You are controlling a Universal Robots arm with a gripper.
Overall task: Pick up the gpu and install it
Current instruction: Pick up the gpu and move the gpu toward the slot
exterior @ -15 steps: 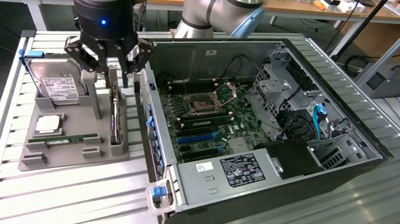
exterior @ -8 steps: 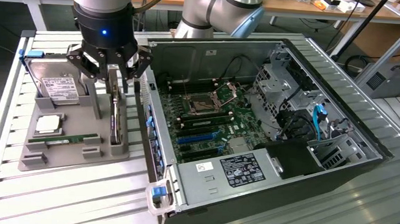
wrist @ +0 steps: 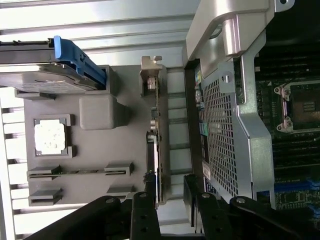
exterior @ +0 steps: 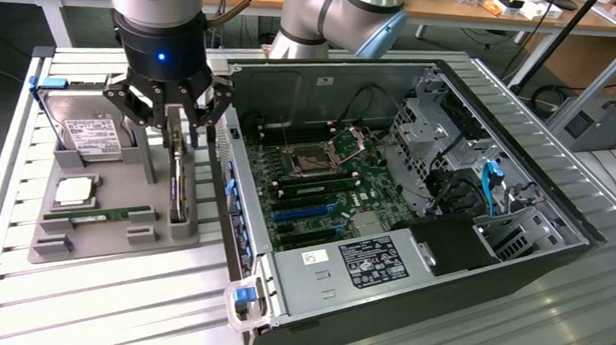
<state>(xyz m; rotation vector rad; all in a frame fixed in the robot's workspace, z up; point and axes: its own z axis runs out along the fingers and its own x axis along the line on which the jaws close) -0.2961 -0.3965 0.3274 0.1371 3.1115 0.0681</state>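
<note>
One gripper (exterior: 181, 125) hangs with its jaws spread, its two fingers (wrist: 144, 210) set either side of the upper edge of the gpu (exterior: 181, 183), gripping nothing. Whether a pad touches the card cannot be told. The single gpu stands on edge in a slot of one grey tray (exterior: 109, 247), beside the open computer case (exterior: 313, 70). The tray holds four parts: the gpu, one hard drive (exterior: 88, 137) with a blue frame, one square processor chip (exterior: 75, 192) and one memory stick (exterior: 94, 215). The case contains one motherboard (exterior: 329, 185). The gpu's lower edge is hidden in its slot. The wrist view shows the card edge-on.
</note>
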